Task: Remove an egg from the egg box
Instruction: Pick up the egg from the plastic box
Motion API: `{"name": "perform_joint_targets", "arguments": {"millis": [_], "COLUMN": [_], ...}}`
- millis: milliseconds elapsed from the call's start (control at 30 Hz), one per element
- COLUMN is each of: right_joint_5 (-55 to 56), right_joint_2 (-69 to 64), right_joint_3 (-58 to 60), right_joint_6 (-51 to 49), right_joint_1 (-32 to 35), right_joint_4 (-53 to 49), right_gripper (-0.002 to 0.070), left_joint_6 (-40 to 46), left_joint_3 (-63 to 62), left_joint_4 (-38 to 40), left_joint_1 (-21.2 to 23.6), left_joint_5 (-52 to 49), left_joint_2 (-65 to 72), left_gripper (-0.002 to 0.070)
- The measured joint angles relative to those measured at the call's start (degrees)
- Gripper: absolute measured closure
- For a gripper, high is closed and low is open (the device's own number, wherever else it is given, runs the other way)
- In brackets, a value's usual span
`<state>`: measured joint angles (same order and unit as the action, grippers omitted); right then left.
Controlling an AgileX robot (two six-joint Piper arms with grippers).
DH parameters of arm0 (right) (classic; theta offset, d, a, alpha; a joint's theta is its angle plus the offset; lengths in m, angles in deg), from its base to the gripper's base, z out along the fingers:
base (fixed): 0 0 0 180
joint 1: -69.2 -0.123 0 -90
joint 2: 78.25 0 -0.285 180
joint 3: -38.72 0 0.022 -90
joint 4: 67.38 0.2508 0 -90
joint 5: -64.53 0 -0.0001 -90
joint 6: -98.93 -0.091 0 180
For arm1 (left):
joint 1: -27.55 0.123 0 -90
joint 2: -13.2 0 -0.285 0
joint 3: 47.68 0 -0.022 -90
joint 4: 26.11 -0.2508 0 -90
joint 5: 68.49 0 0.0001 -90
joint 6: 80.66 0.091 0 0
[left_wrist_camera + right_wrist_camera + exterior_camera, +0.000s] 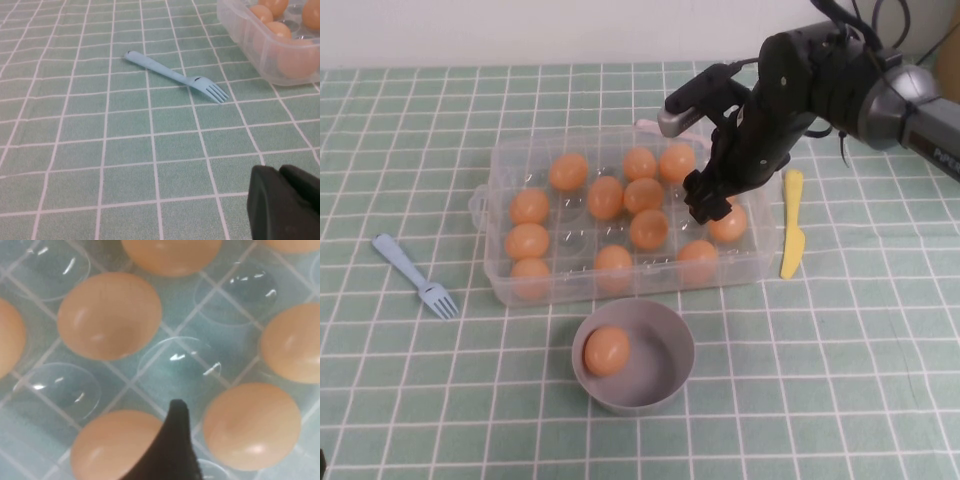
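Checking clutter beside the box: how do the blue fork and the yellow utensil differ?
The fork is pale blue and lies to the robot's left of the egg box; the yellow utensil lies to its right. The fork ends in tines; the yellow utensil shows none. The fork lies diagonal, the yellow utensil nearly straight. Both rest flat on the checked cloth.

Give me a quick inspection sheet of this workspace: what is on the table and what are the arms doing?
Surface: green checked tablecloth.
Job's things: clear plastic egg box with about a dozen orange-tan eggs.
Clutter: round grey bowl holding one egg; pale blue plastic fork; yellow plastic knife.
Grippers: right gripper over the box's right side, holding nothing; left gripper raised above the table.
Cables: black cables on the right arm.
Surroundings: pale wall.
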<state>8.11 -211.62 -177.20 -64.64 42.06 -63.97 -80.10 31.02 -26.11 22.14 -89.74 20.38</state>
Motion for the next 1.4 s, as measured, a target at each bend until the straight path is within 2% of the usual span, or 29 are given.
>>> {"name": "perform_joint_targets", "arguments": {"millis": [1067, 1400], "right_joint_5": [1.0, -3.6], "right_joint_2": [-4.3, -4.8], "right_joint_3": [-0.1, -1.9], "right_joint_6": [-8.3, -11.2], "right_joint_1": [0.5, 1.0], "right_joint_4": [-2.3, -2.6], "right_gripper": [0.0085, 0.0085], "left_joint_6": [0.0, 0.0], "left_joint_3": [0.0, 0.0], "left_joint_4": [0.0, 0.0], "left_joint_1": [0.0, 0.0], "left_joint_5": [0.0, 0.0], "left_joint_2": [0.0, 0.0], "left_gripper": [0.0678, 0.0678]}}
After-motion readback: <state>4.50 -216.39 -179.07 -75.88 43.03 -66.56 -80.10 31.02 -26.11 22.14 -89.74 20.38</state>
